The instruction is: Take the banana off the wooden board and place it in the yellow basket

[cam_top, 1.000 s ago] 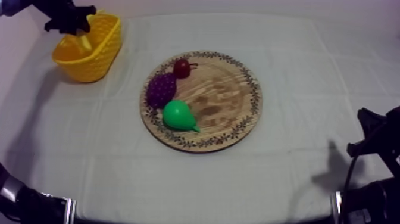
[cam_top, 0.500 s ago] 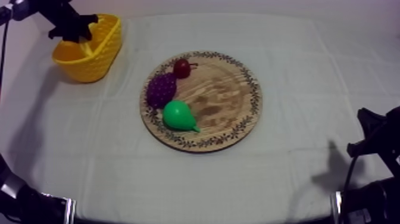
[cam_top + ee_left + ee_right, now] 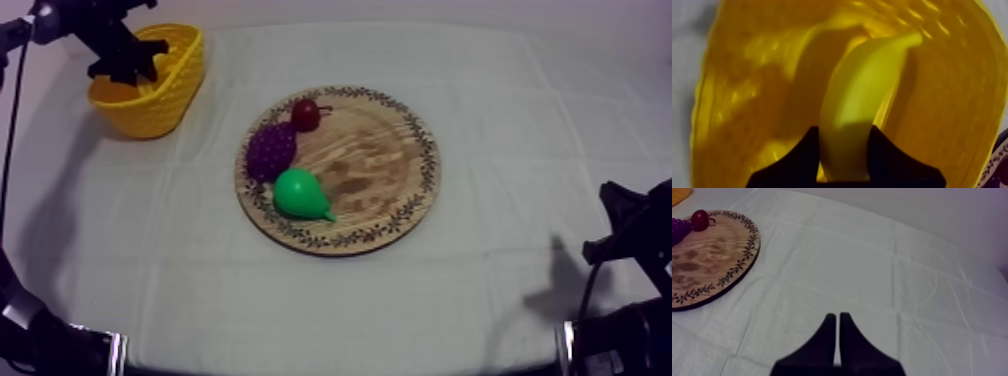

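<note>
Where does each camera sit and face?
Top: overhead, slanting down on the wooden board and yellow basket; left gripper over the basket.
Left wrist: on its arm, looking down into the basket; own fingers shut on the banana.
Right wrist: on its arm, low over the cloth, facing the board; right gripper shut.
Shared: top and right wrist both catch the board and small red fruit.

Banana [image 3: 864, 95] in tool [image 3: 844, 132], inside basket [image 3: 957, 105]
</note>
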`<state>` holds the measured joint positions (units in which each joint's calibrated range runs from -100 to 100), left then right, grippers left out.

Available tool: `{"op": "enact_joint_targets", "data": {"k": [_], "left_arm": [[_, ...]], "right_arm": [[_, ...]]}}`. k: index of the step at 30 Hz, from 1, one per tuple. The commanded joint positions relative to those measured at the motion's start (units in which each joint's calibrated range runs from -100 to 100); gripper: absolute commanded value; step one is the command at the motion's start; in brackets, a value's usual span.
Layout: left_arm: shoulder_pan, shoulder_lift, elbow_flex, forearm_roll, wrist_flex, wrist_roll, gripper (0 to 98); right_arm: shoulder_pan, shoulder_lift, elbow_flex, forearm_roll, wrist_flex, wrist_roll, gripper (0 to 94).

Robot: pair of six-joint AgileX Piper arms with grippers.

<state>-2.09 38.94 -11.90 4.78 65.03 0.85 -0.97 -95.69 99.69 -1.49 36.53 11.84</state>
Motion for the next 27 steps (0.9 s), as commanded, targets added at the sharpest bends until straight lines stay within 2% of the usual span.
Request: {"op": "enact_joint_targets", "data": {"k": [1, 9, 13, 27], "left_arm": [[0.0, 0.1, 0.1, 0.19, -0.1, -0.1, 40.6], [0.0, 0.0, 0.4, 0.85, -0.5, -0.6, 47.1], [0.0, -0.4, 0.4, 0.97, -0.5, -0.7, 45.7], [1.6, -6.7, -0.1, -0.57, 0.5, 1.2, 21.7]], "right_arm": [[0.0, 0.0, 0.0, 0.0, 0.0, 0.0, 0.4], [-0.1, 0.0, 0.0, 0.0, 0.0, 0.0, 0.4], [-0.1, 0.0, 0.0, 0.0, 0.0, 0.0, 0.4], [-0.2, 0.0, 0.0, 0.0, 0.0, 0.0, 0.4]]}}
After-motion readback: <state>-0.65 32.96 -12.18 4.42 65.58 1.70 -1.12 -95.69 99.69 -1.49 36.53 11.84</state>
